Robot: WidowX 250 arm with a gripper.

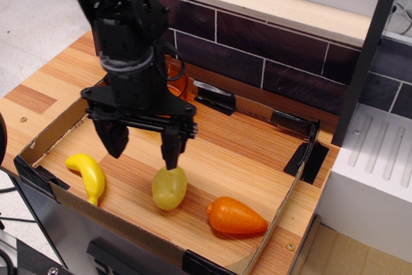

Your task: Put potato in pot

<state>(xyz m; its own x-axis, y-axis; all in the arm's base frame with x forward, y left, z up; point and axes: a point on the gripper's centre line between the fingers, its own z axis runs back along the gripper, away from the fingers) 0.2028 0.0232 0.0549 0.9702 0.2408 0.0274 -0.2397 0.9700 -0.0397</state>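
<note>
The gripper [143, 147] hangs spread and empty over the potato [169, 187] near the bench's front edge, so the grasp comes next: shift slightly right, descend, close.

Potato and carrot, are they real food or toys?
Toys, it looks like. The potato is smooth pale yellow-green with a soft sheen, like moulded plastic. The carrot is one even bright orange with a glossy highlight, also like plastic.

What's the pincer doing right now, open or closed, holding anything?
Pincer: open, holding nothing, just above the potato.
</note>
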